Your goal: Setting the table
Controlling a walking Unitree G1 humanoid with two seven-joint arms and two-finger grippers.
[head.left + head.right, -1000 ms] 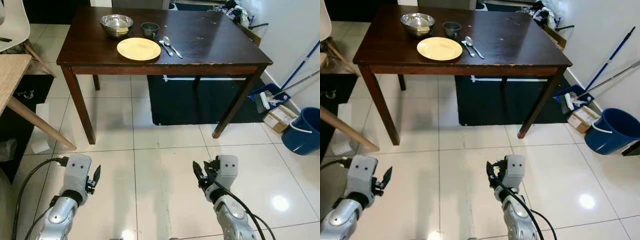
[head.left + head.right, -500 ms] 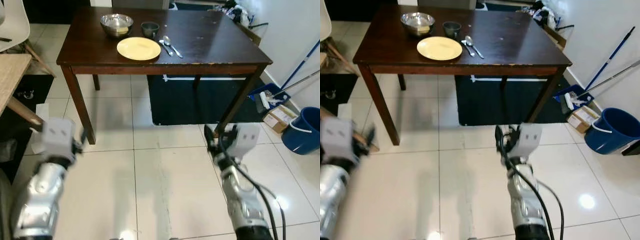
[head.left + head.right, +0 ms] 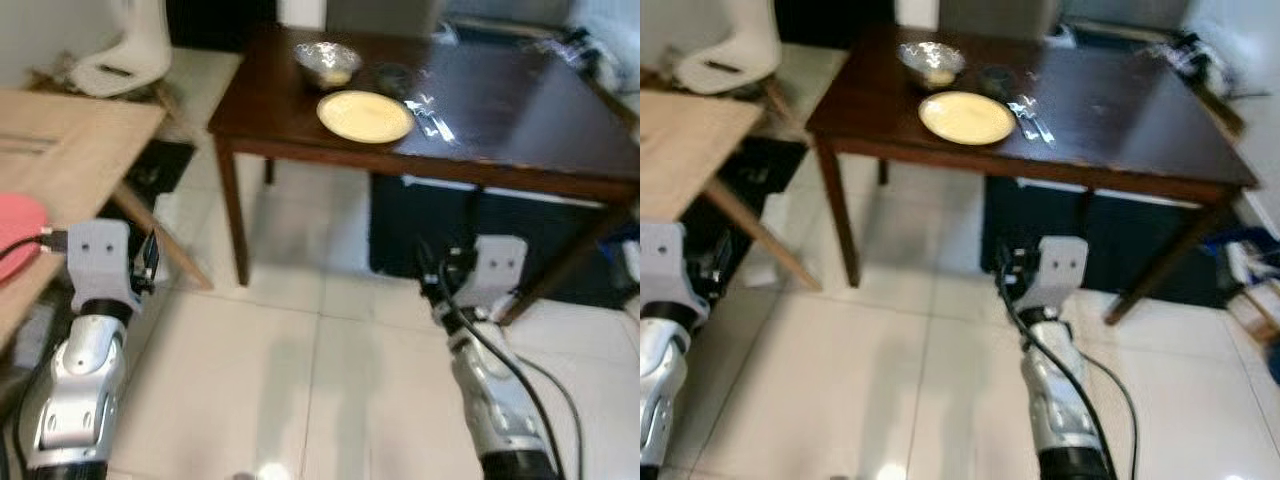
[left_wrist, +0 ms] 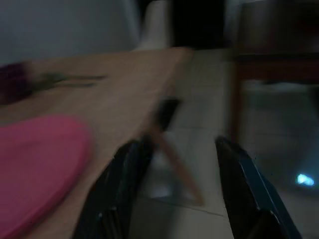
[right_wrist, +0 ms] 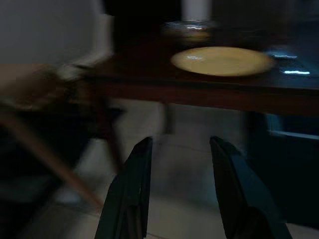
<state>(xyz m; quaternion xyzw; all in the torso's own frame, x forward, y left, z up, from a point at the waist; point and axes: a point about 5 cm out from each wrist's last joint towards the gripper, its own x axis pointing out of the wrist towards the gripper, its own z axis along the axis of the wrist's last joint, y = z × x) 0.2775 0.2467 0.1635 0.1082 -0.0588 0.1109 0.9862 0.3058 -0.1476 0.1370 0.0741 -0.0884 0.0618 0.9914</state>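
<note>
A yellow plate (image 3: 365, 115) lies on the dark wooden table (image 3: 520, 150), with a metal bowl (image 3: 327, 62) and a dark cup (image 3: 392, 75) behind it. A spoon and fork (image 3: 430, 112) lie just right of the plate. My left gripper (image 3: 148, 262) is held up beside a light wooden table (image 3: 80, 150) that carries a pink plate (image 4: 35, 159). Its fingers are open and hold nothing. My right gripper (image 5: 180, 144) hovers over the floor in front of the dark table, open and empty, with the yellow plate (image 5: 222, 60) ahead of it.
A white chair (image 3: 125, 55) stands behind the light table. The light table's slanted leg (image 3: 165, 245) reaches the floor near my left arm. A dark rug (image 3: 440, 230) lies under the dark table. White floor tiles (image 3: 300, 380) stretch between the two tables.
The camera has swung left, bringing the light table and pink plate into view. Both arms have risen from low over the floor to table-leg height. Both grippers stay open.
</note>
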